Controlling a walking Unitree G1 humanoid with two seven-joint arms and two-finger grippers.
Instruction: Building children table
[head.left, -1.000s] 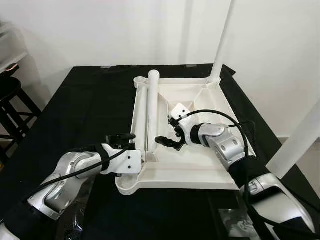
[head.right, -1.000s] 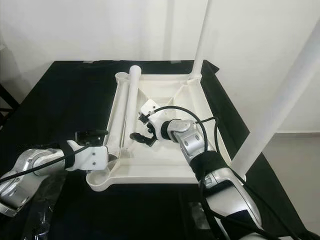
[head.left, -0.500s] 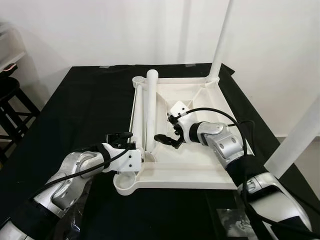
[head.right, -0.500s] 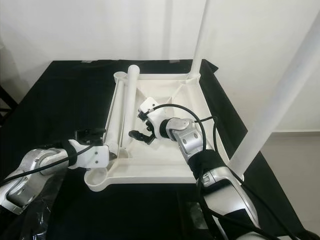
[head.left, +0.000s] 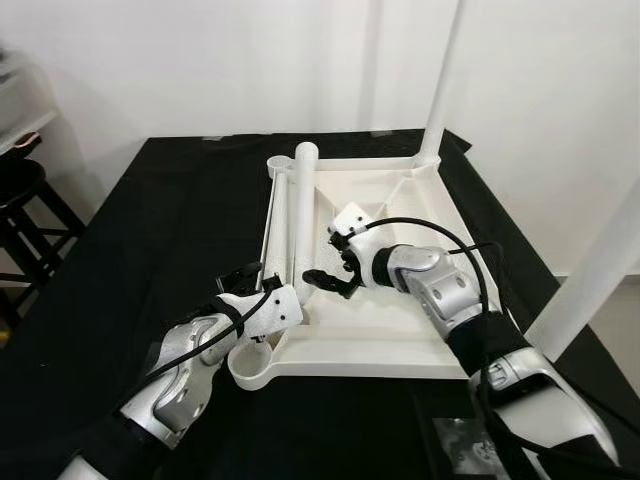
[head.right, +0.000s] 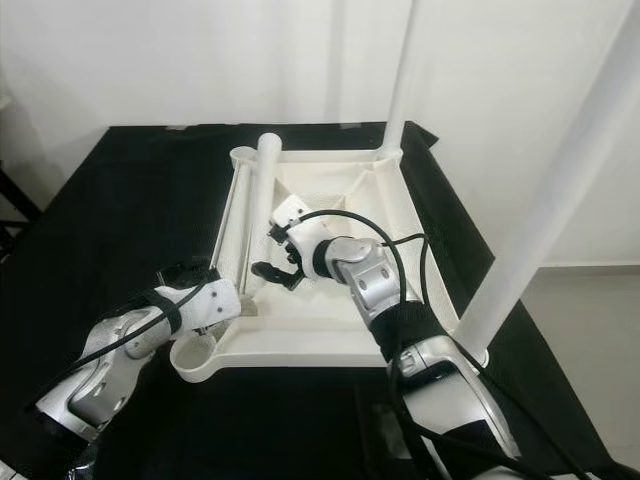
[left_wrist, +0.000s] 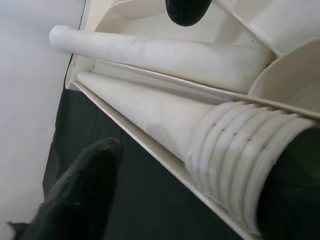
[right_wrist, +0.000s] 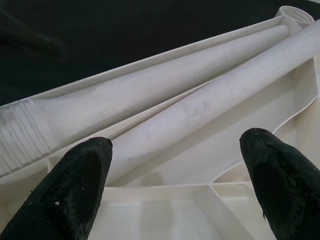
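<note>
Work surface: a black cloth (head.left: 160, 230) covers the table beneath everything, in front of a white wall.

Table top: the white plastic children's table top (head.left: 400, 345) lies upside down on the black cloth, its ribbed underside facing up, with an empty round leg socket (head.left: 247, 365) at its near left corner.

Mounted legs: two white legs stand upright — the far leg (head.left: 441, 80) in the far right corner socket, the near leg (head.left: 598, 270) at the near right corner.

Loose legs: two more white legs lie side by side along the left edge of the upturned top; the outer loose leg (left_wrist: 150, 112) has a ribbed, threaded end pointing toward the empty socket, and the inner loose leg (head.left: 303, 215) rests just beside it, inside the rim.

Left gripper: the left gripper (head.left: 255, 285) sits at the near left corner of the top, fingers spread — one finger (left_wrist: 80, 187) over the black cloth outside the rim, the threaded end of the outer loose leg between the fingers; whether they press on it cannot be told.

Right gripper: the right gripper (head.left: 325, 282) reaches in over the underside of the top, near the middle of the inner loose leg, fingers spread wide apart and holding nothing.

Stool: a dark stool (head.left: 25, 215) stands at the left of the scene, beside the table.
</note>
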